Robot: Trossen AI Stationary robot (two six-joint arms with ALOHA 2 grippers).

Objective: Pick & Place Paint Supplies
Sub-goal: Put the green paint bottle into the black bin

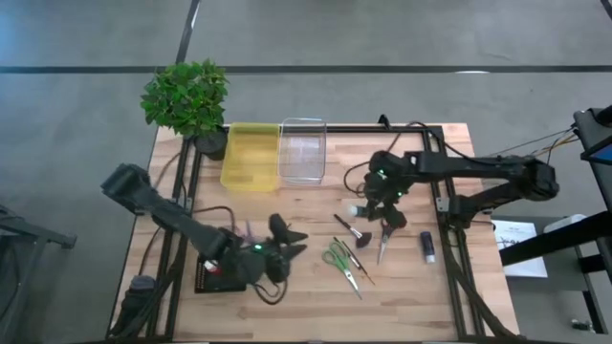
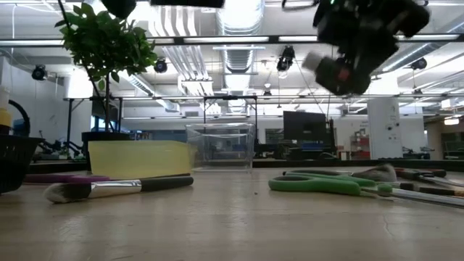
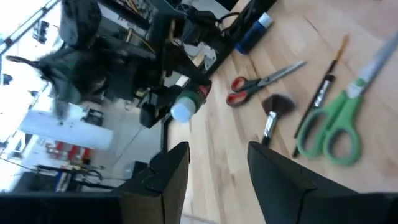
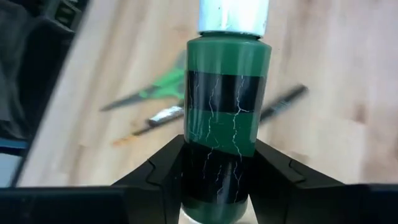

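Wooden surface [image 1: 287,296] fills centre of high view; at its upper edge sit a yellow bin [image 1: 251,156] and a clear bin [image 1: 303,150], side by side, touching; right arm reaches in from right of frame, its end effector [image 1: 375,203] right of centre, lifted off the surface, clenched on a green paint bottle [image 4: 228,118] with white cap; wrist view shows both fingers pressed on the bottle's lower body, cap pointing away; left end effector [image 3: 217,165] lower centre of high view, fingers spread, nothing between them, moving in toward the right one. Step in hand, as judged: bring bottle to the left gripper to hand it over; which bin, if any, is meant for it cannot be told; keep grip firm, bottle is smooth and held low, could pivot; release only once the left fingers have closed on it. Remaining on surface below right end effector: green scissors [image 1: 341,260], red-handled scissors [image 1: 387,229], brush [image 1: 348,228], blue-capped tube [image 1: 426,246] near right edge.
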